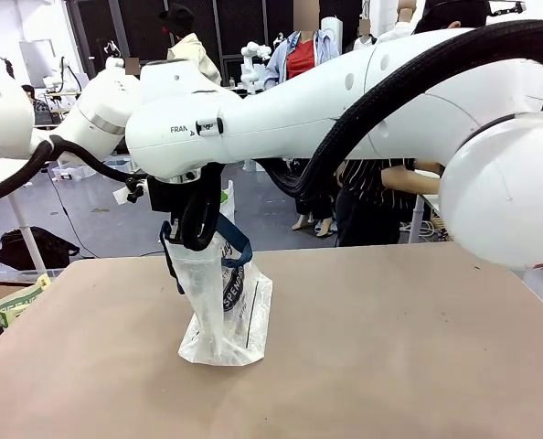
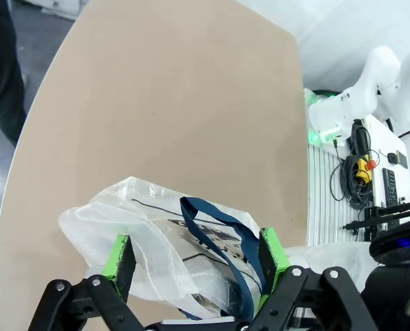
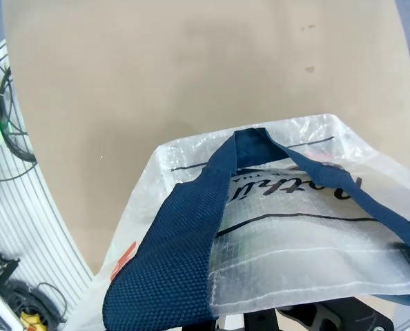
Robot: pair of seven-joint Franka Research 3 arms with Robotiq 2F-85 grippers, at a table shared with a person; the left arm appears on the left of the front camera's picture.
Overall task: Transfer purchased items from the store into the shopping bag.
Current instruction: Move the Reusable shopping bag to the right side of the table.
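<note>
One shopping bag stands upright on the brown table, toward the left of the middle in the front view. It is translucent white with dark navy strap handles; an oval logo and dark script lettering show on its side. Its base rests on the table top and its upper part is drawn up narrow.

Two white arms in the front view. The right arm reaches across from the picture's right side to the bag, and the right gripper sits at the bag's top, at the handles. In the right wrist view one navy handle runs in a wide band straight down to the bottom edge where the fingers rise, with the bag's white wall and lettering just behind it. Jaws together, clamped on that handle.

The left gripper hangs over the bag in the left wrist view. Two green pads count, one either side of the crumpled bag top, jaws standing wide apart. A second navy handle loop lies between them. Whether the pads touch the plastic cannot be told.

Bag contents: dim shapes through the plastic, none countable.

One person stands beyond the far edge of the table, dark clothing, one forearm showing.
</note>
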